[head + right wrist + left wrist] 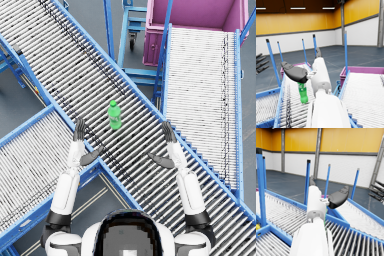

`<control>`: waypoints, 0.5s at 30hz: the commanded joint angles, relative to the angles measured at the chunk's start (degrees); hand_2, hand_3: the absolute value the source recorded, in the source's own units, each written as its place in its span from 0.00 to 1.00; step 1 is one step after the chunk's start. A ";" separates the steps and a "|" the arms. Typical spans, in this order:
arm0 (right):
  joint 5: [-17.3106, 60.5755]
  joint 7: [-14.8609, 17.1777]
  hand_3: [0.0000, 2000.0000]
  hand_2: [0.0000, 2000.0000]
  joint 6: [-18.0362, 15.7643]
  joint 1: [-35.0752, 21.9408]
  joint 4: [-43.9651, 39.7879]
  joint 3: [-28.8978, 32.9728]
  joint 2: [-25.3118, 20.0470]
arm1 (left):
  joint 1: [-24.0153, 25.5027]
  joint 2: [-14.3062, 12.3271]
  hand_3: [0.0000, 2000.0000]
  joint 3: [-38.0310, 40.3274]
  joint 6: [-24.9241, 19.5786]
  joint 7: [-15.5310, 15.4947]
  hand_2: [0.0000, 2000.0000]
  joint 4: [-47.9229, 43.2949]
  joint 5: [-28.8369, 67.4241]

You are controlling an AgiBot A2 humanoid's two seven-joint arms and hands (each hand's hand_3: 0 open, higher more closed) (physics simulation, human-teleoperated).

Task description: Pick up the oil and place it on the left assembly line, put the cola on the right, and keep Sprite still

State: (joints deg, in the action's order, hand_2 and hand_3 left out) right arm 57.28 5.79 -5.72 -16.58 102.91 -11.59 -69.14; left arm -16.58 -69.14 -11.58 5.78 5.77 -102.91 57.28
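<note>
Green Sprite bottle point(115, 115), one, upright on middle conveyor point(75, 65); two pink bins point(200, 12).

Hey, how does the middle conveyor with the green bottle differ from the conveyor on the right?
The middle conveyor runs diagonally across the head view; the right conveyor runs straight away from the robot. The middle conveyor carries a green bottle; the right conveyor ends at a pink bin. The middle conveyor looks somewhat wider than the right conveyor. Both have blue side rails and pale rollers.
</note>
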 commanded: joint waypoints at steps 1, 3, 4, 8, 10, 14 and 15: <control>0.00 0.00 0.00 0.00 0.00 0.00 0.00 0.00 0.00 | 0.00 0.00 0.00 0.00 0.00 0.00 0.00 0.00 0.00; 0.00 0.00 0.00 0.00 0.00 0.00 0.00 0.00 0.00 | 0.00 0.00 0.00 0.00 0.00 0.00 0.00 0.00 0.00; 0.00 0.00 0.00 0.00 0.00 0.00 0.00 0.00 0.00 | 0.00 0.00 0.00 0.00 0.00 0.00 0.00 0.00 0.00; 0.00 0.00 0.00 0.00 0.00 0.00 0.00 0.00 0.00 | 0.00 0.00 0.00 0.00 0.00 0.00 0.00 0.00 0.00; 0.00 0.00 0.00 0.00 0.00 0.00 0.00 0.00 0.00 | 0.00 0.00 0.00 0.00 0.00 0.00 0.00 0.00 0.00; 0.00 0.00 0.00 0.00 0.00 0.00 0.00 0.00 0.00 | 0.00 0.00 0.00 0.00 0.00 0.00 0.00 0.00 0.00; 0.00 0.00 0.00 0.00 0.00 0.00 0.00 0.00 0.00 | 0.00 0.00 0.00 0.00 0.00 0.00 0.00 0.00 0.00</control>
State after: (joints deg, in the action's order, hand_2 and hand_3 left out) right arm 57.28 5.79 -5.72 -16.58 102.91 -11.59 -69.14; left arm -16.58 -69.14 -11.58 5.78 5.77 -102.91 57.28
